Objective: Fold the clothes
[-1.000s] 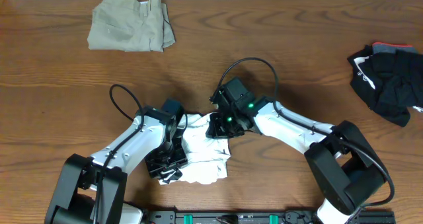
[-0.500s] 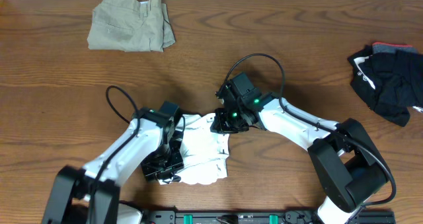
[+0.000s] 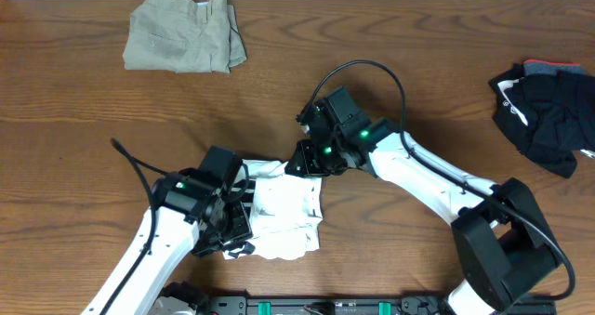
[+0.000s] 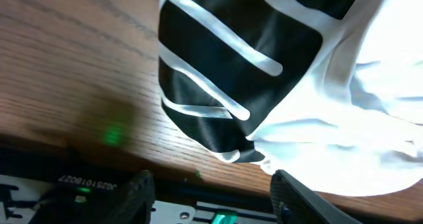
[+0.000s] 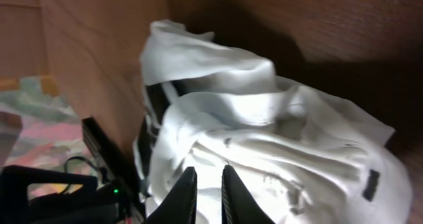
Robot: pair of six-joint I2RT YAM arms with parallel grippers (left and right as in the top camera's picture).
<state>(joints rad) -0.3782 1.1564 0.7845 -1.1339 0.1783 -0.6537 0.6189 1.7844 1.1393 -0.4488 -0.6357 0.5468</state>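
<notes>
Left claw released over one striped T-shirt; right claw near-closed, grip unclear. One khaki trousers, one black bundle.

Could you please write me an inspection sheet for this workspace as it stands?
Surface: wooden table, dark brown grain.
Job's things: white T-shirt crumpled at the near edge; khaki trousers roughly folded, far left; black bundle heaped, far right.
Clutter: nothing seen.
Grippers: left gripper open beside the T-shirt's striped part; right gripper jaws nearly together over the T-shirt, grip unclear.
Cables: right arm's cable arches high; left arm's cable trails aside.
Surroundings: black rail along the near edge.
</notes>
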